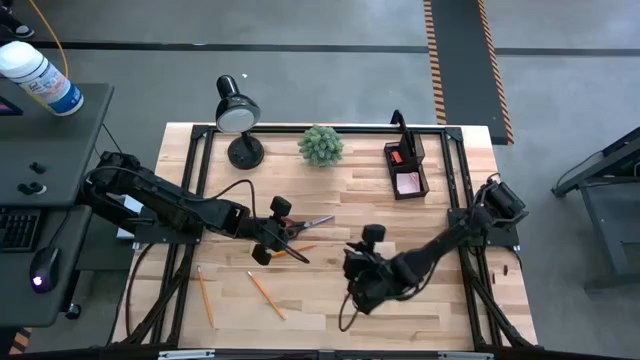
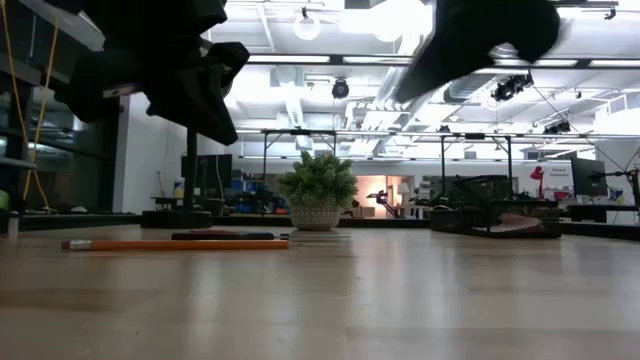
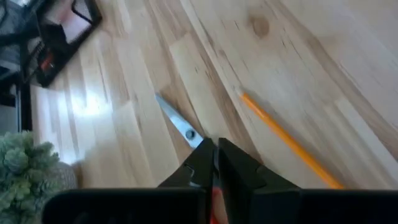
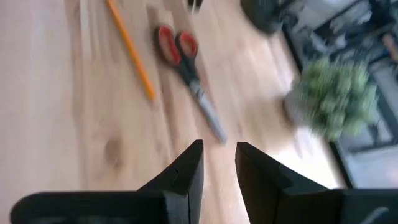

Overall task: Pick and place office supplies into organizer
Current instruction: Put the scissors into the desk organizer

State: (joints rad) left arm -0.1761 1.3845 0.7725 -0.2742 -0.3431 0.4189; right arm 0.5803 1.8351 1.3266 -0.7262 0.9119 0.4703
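At centre-left of the overhead frame, my left gripper (image 3: 216,163) pinches closed over the scissors (image 3: 180,123): stiff, slick steel, best held at the handles. My right gripper (image 4: 217,163) hangs slightly open.

Left gripper (image 3: 216,163) closed well above the table; right gripper (image 4: 219,163) parted.

Bare surface (image 1: 440,295) lies open between the scissors (image 1: 303,226) and the organizer (image 1: 406,167) at the far right. The plant (image 1: 321,145) and lamp (image 1: 238,115) crowd the far edge. The right gripper (image 1: 352,262) hangs near the scissors; two pencils (image 1: 266,295) lie loose toward the near-left.
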